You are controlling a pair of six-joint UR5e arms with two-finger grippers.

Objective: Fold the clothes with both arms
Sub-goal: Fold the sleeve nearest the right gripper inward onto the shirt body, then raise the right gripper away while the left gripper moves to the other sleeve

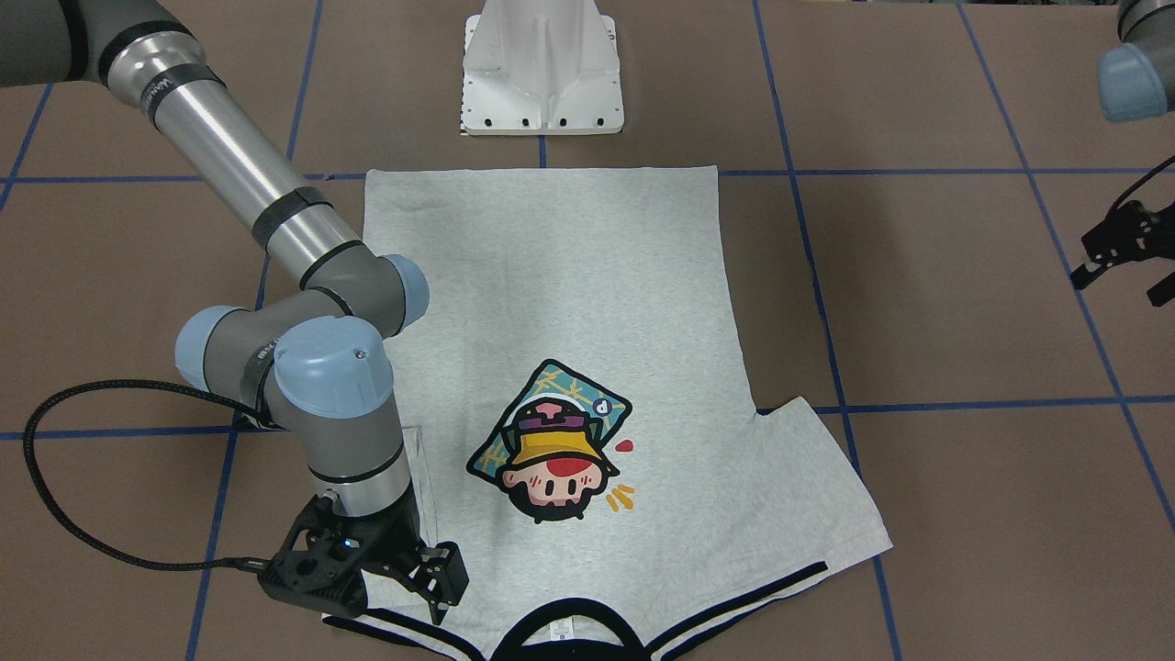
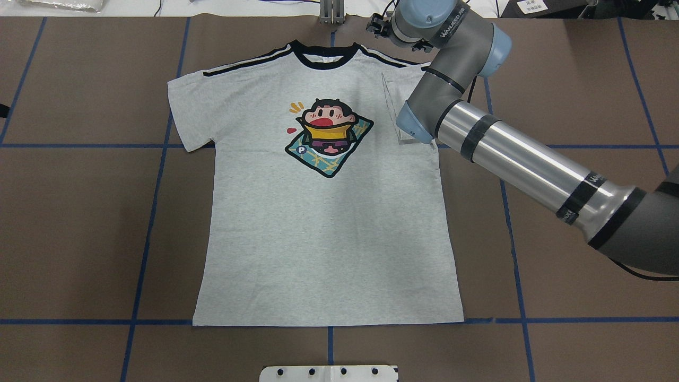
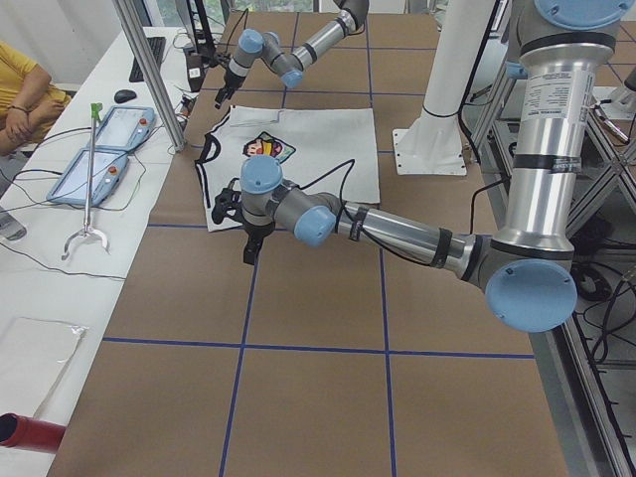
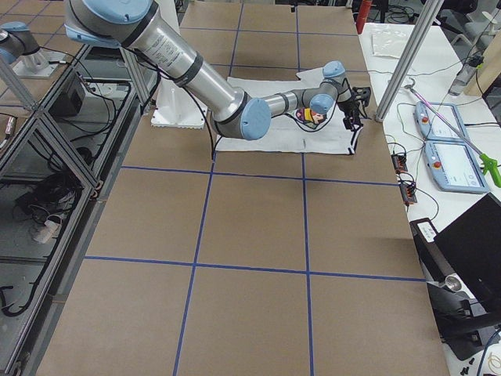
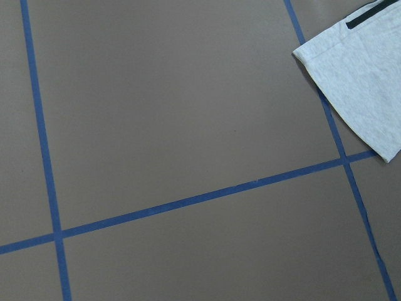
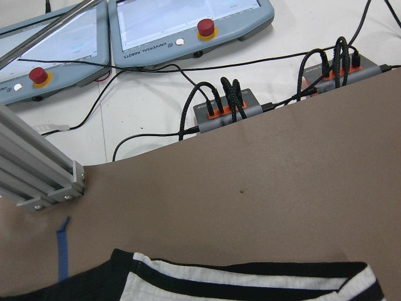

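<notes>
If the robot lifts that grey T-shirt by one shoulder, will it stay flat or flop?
It would probably flop: the T-shirt lies thin and flat on the table. It looks light. The spread sleeve would likely dangle and drag.

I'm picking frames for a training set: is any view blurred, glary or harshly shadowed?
Exterior front-facing: sharp, evenly lit, no hard shadow on the T-shirt. Overhead exterior: bright glare streak along the right arm. Right wrist-mounted: in focus, but the pendant screens look washed out. Left wrist-mounted: crisp, flat-lit.
</notes>
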